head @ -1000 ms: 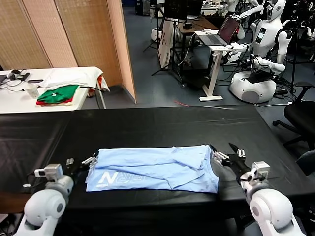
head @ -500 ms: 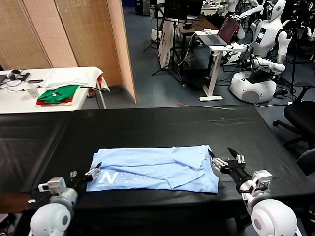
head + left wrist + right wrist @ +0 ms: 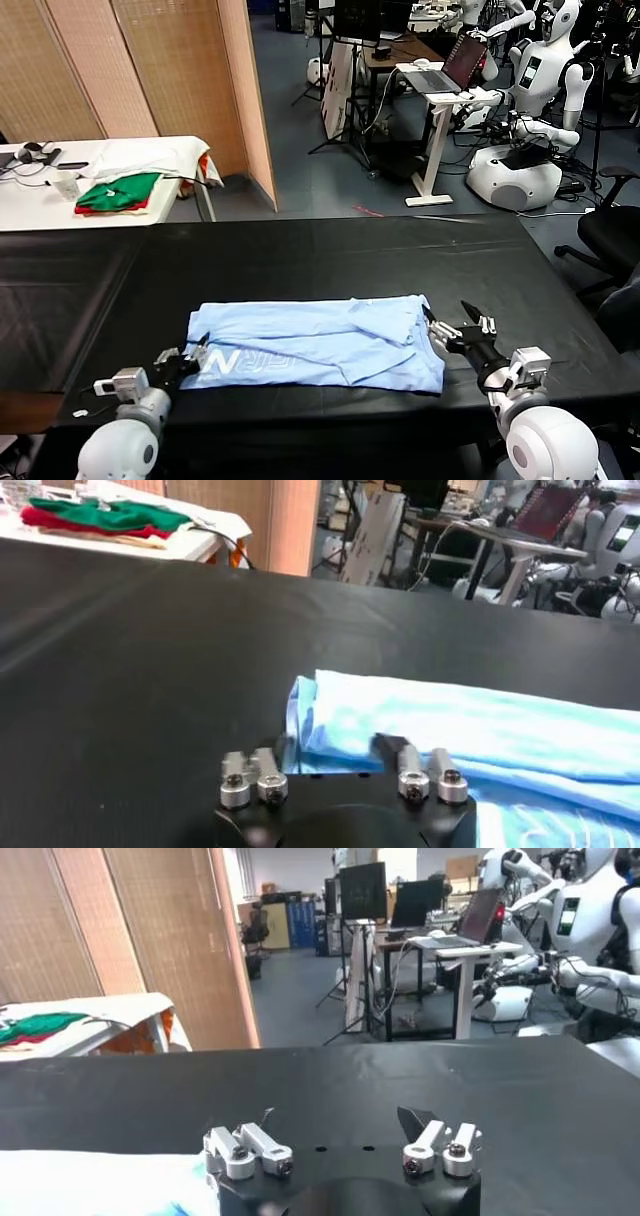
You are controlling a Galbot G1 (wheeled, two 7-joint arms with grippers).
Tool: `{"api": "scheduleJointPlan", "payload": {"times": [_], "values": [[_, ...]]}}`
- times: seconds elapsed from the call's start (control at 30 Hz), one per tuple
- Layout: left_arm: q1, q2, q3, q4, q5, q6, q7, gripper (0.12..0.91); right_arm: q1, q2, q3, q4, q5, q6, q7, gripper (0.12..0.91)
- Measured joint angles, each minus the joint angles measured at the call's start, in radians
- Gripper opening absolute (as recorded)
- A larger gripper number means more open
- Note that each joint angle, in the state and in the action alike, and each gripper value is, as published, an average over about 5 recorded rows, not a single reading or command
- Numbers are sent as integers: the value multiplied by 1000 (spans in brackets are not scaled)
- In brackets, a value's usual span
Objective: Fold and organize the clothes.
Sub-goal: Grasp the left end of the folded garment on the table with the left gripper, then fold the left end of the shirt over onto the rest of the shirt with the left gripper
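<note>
The black table [image 3: 300, 250] fills most of the head view, and the pale blue T-shirt [image 3: 320, 345] lies on its near half, spread sideways as a long band with its white lettering showing near the left end. It looks folded lengthwise already, with wrinkled layers toward the right; judging by that, the crosswise folds and the tidying are left to do.

The left gripper [image 3: 190, 358] sits low at the shirt's near left corner. Its fingers are partly drawn in around the hem, but I cannot tell whether cloth is actually pinched between them. The right gripper [image 3: 450, 332] hovers above the table by the shirt's right edge with its fingers spread, holding nothing.

Behind, at far left, a white side table [image 3: 40, 200] carries green and red folded garments [image 3: 118, 192] and a white cloth [image 3: 150, 155], well apart from the work. Other robots [image 3: 530, 90] and a desk with a laptop [image 3: 445, 70] stand far right.

Nothing lies on the table between the grippers and the shirt; the loose creases near the right end may hinder a clean fold.
</note>
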Motion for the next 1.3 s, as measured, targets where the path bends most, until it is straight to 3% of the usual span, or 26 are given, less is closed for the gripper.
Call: {"api": "scheduleJointPlan", "payload": {"times": [0.07, 0.13, 0.3, 0.43, 0.63, 0.87, 1.07, 1.3], "values": [[2, -1, -1, -2, -26, 12, -2, 206, 1, 1, -3, 4, -3, 0, 0, 907], [3, -1, -1, -8, -44, 26, -4, 166, 0, 3, -6, 8, -4, 0, 0, 907], [7, 11, -2, -29, 12, 33, -3, 172, -5, 5, -3, 15, -6, 1, 0, 907], [19, 38, -8, -44, 125, 2, 0, 170, -5, 14, 3, 14, -6, 1, 2, 907], [53, 126, -42, -38, 326, -82, 6, 170, -9, 24, 1, 4, -8, 3, 4, 907], [64, 246, -103, -26, 406, -126, -3, 170, 9, 58, -1, -20, -33, 11, 4, 907], [63, 250, -85, -84, 313, -67, -52, 170, -1, 99, 10, -32, -58, 28, 0, 907], [46, 127, 28, -206, 129, 32, -113, 170, -32, 141, 40, -13, -81, 36, -5, 907]]}}
